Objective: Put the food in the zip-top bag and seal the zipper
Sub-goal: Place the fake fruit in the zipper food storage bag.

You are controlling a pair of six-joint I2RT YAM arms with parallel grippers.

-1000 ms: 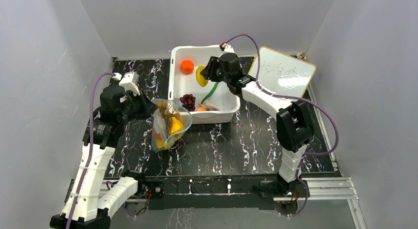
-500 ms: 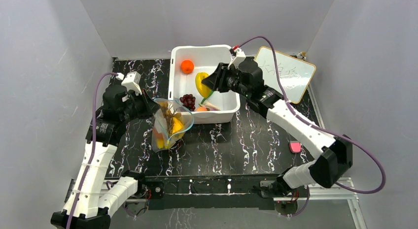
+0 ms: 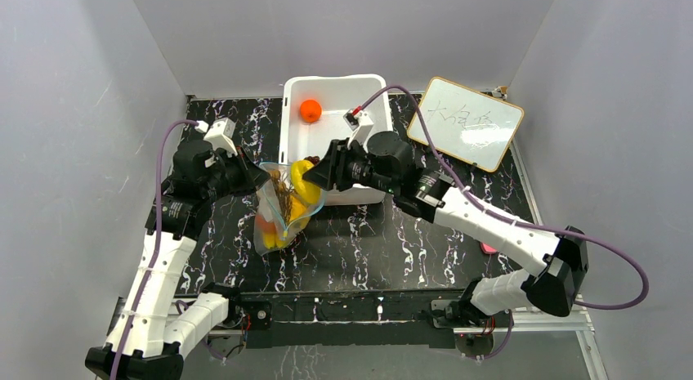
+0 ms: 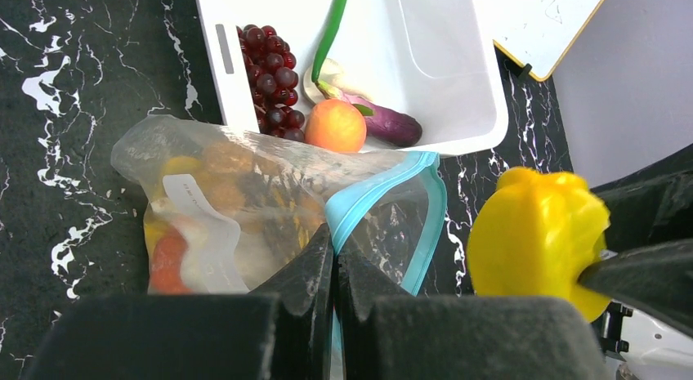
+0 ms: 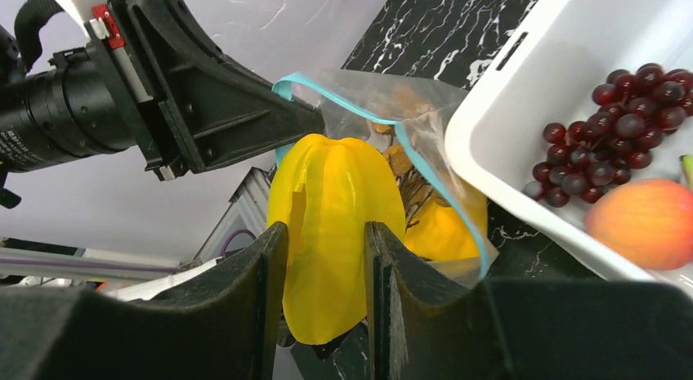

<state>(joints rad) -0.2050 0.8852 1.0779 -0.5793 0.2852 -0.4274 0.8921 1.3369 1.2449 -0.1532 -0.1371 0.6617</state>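
My left gripper (image 3: 255,177) is shut on the teal zipper (image 4: 384,186) of the clear zip-top bag (image 3: 282,212) and holds its mouth open; the same grip shows in the left wrist view (image 4: 333,248). The bag holds yellow, orange and red food. My right gripper (image 3: 317,176) is shut on the yellow pepper (image 3: 304,177) right at the bag's mouth, also seen in the right wrist view (image 5: 325,233), where the pepper (image 5: 335,225) sits between the fingers. In the white tub (image 3: 368,192) lie an orange (image 3: 310,110), dark red grapes (image 4: 274,78), a peach-coloured fruit (image 4: 335,125), a green pod (image 4: 331,33) and a purple vegetable (image 4: 391,125).
A small whiteboard (image 3: 464,122) leans at the back right. A pink object (image 3: 488,248) lies on the black marbled table by the right arm. Grey walls close in the left, back and right sides.
My right gripper carried the yellow pepper out of the tub, left and toward me, to the bag's mouth. My left gripper kept holding the bag open, almost still.
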